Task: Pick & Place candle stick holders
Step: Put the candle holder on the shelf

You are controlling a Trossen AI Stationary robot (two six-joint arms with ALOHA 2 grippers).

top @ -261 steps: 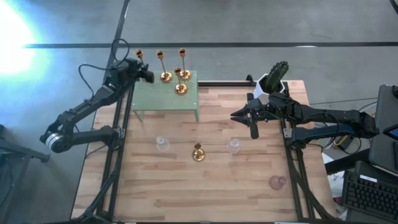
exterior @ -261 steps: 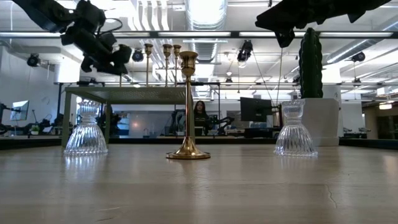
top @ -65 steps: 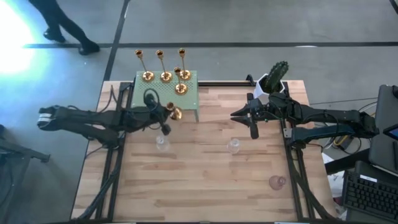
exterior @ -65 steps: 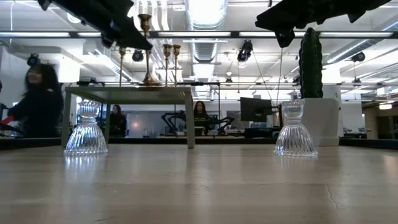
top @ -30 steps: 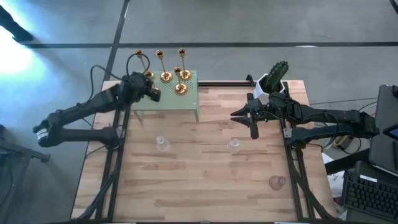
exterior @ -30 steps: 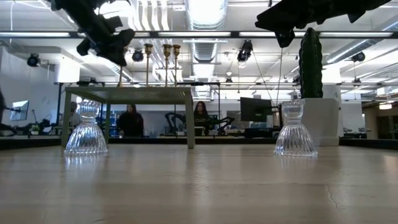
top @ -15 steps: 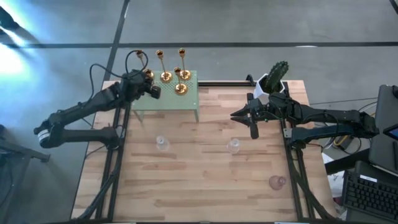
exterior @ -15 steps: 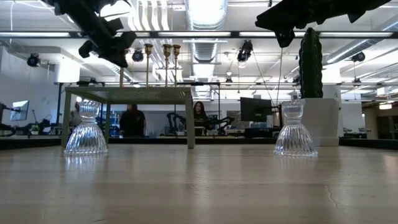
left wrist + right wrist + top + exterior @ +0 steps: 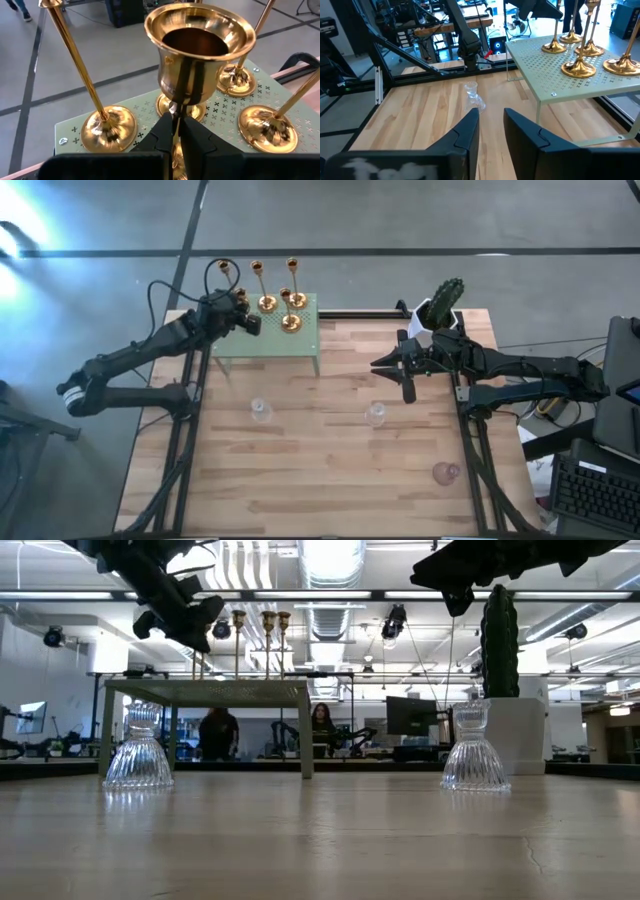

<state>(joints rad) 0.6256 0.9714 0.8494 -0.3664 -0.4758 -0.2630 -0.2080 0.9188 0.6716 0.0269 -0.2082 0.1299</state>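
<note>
Since half a second ago, left gripper (image 9: pixel 244 321) has edged further over the green perforated stand (image 9: pixel 300 340), fingers (image 9: pixel 162 135) clamped on a short gold candlestick's (image 9: pixel 197 55) stem, cup just beyond the fingertips. Three gold candlesticks (image 9: pixel 266 302) stand there. Right gripper (image 9: pixel 385 366) hovers mid-table, fingers slightly apart, above a clear glass holder (image 9: pixel 375 414); another (image 9: pixel 260 411) sits well apart.

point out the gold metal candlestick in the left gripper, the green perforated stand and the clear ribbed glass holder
gold metal candlestick (image 9: pixel 200 55), left wrist view, on its cup
green perforated stand (image 9: pixel 270 340), high view, on its bare top
clear ribbed glass holder (image 9: pixel 138 752), low view, on its flared body
</note>
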